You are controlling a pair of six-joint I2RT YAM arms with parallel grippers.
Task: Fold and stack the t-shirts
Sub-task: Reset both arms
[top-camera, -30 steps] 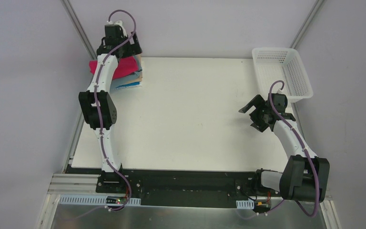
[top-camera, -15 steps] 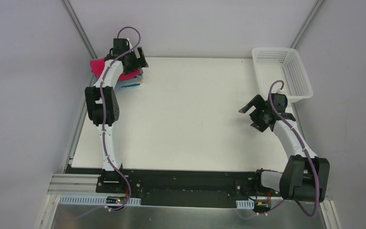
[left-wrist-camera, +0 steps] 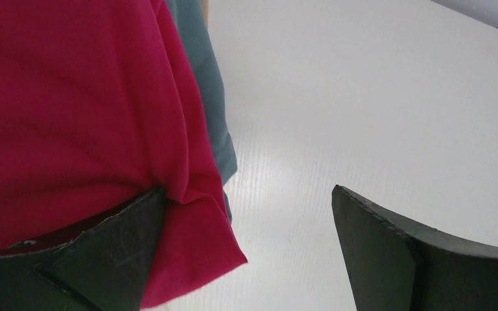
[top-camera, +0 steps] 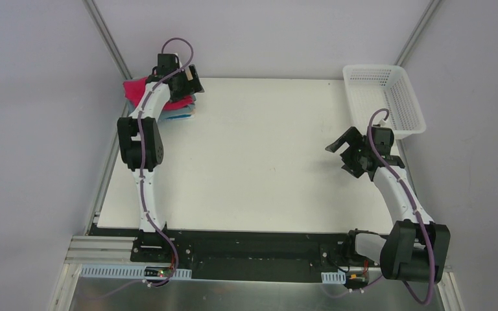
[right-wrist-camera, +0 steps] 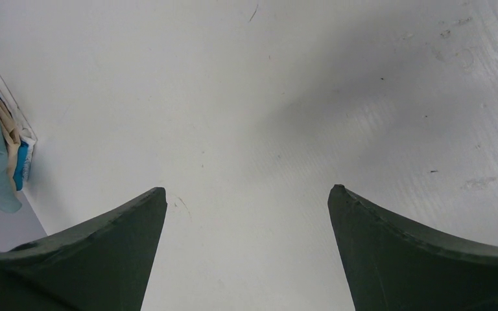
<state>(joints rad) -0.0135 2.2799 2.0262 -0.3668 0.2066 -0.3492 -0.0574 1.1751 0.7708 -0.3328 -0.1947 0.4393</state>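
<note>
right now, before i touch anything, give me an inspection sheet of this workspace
Surface: white table, faint scuffs, nothing lying in its middle.
Job's things: stack of t-shirts at the far left corner; crimson-pink shirt on top, teal-grey shirt beneath.
Clutter: white mesh basket at the far right corner; nothing seen inside.
Grippers: left gripper open, one finger against the pink shirt's edge; right gripper open over bare table.
Cables: purple cables run along both arms, snagging nothing.
Surroundings: grey walls, metal frame posts.
</note>
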